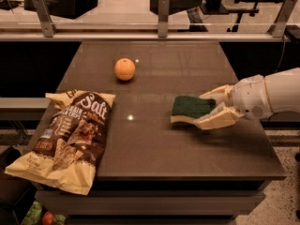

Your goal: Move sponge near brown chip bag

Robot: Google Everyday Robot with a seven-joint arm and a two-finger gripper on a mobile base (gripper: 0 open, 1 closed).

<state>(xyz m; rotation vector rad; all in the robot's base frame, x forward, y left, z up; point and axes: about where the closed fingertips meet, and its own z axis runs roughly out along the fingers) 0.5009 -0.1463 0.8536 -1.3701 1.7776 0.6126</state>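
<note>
Runs off the right edge of the view as a white arm [276, 95], with nothing past the wrist to be seen. Ends in the pincer [206, 110], well to the right of the brown chip bag [68, 137], pinching the sponge [190, 108] by its right end between two pale fingers [215, 122] — one behind, one in front. Covers that end of the sponge; leaves in view only the dark green top and a strip of pale yellow base along the near side. Hard to tell whether resting on the surface [187, 158] or held just above it. Well apart from the brown chip bag, with bare surface between.

Lies flat and crinkled, that bag, its lower end hanging past the near left corner of the surface. Shows white "Salt" lettering and pictured chips; smaller print too blurred to read. Contents hidden inside.

Beyond the brown chip bag and a little to its right, an orange [124, 69], touching nothing. Below the bag's lower end, under the surface, green and red shapes [40, 215] — cut off and too dim to name.
</note>
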